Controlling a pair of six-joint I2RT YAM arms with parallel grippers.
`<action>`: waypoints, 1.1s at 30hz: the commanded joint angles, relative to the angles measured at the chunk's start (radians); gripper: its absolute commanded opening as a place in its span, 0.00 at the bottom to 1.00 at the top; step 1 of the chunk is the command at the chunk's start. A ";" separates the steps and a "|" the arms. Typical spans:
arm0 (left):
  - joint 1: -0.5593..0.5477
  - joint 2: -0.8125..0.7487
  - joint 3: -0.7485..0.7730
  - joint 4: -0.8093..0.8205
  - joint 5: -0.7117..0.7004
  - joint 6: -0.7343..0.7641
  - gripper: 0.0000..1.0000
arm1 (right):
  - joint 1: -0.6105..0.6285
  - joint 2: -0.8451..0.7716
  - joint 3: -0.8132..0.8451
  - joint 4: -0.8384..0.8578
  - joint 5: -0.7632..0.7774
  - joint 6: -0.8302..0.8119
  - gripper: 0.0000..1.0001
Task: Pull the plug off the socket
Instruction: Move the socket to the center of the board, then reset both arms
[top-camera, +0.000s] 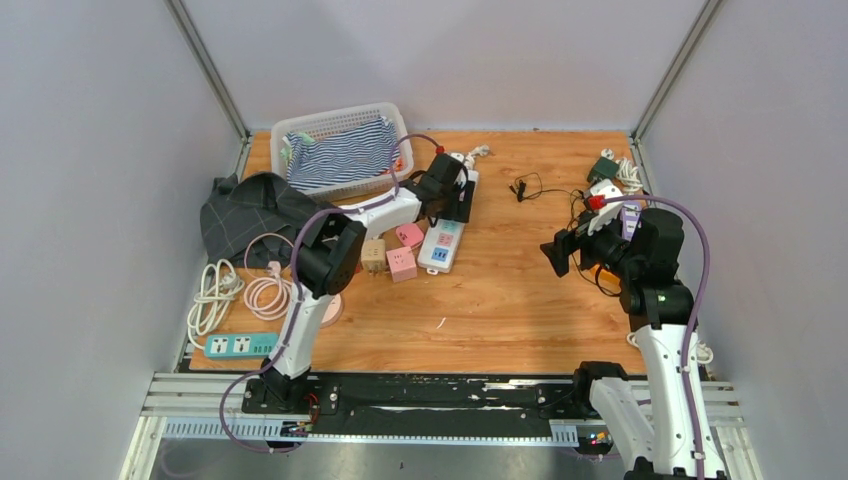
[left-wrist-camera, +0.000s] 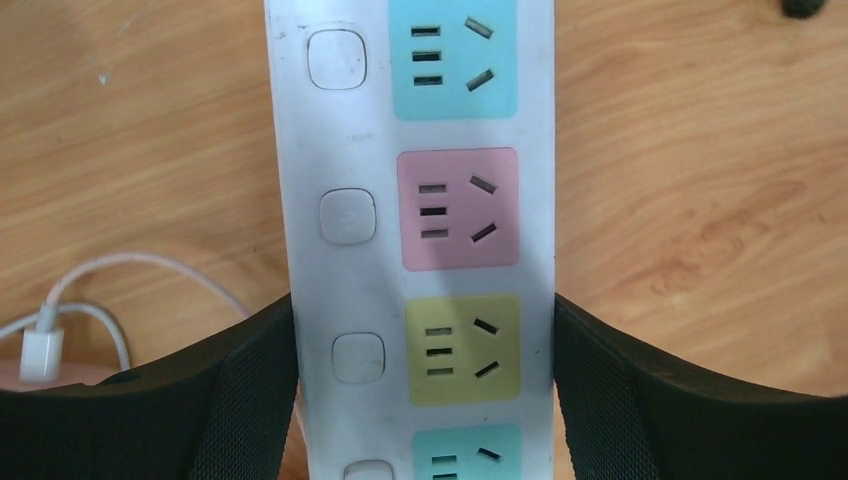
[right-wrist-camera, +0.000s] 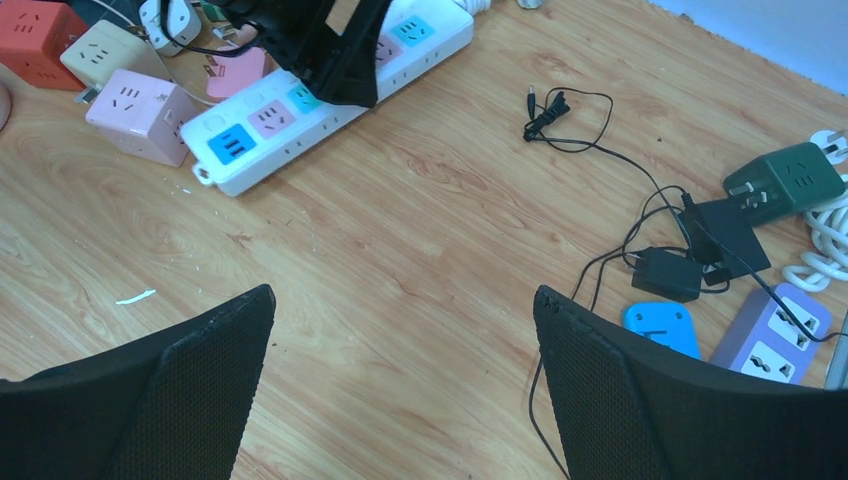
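Two left fingers (left-wrist-camera: 200, 410) flank power strip (left-wrist-camera: 345, 275) sides.

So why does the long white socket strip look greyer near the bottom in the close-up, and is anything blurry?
Left wrist view: the long white power strip dims into soft shadow between the black fingers of the left gripper, yet is sharp. Right wrist view: even light, crisp wooden table, no glare. Top view: things look small but clear, shadows faint.
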 joint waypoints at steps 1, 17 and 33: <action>-0.001 -0.220 -0.088 0.116 0.081 0.028 0.83 | -0.016 -0.017 -0.015 0.009 0.020 0.006 1.00; -0.001 -0.887 -0.521 0.173 0.304 0.030 1.00 | -0.037 -0.093 -0.049 0.085 0.031 0.095 1.00; -0.020 -1.501 -0.767 -0.261 -0.063 0.305 1.00 | -0.056 -0.106 0.022 0.060 0.012 0.209 1.00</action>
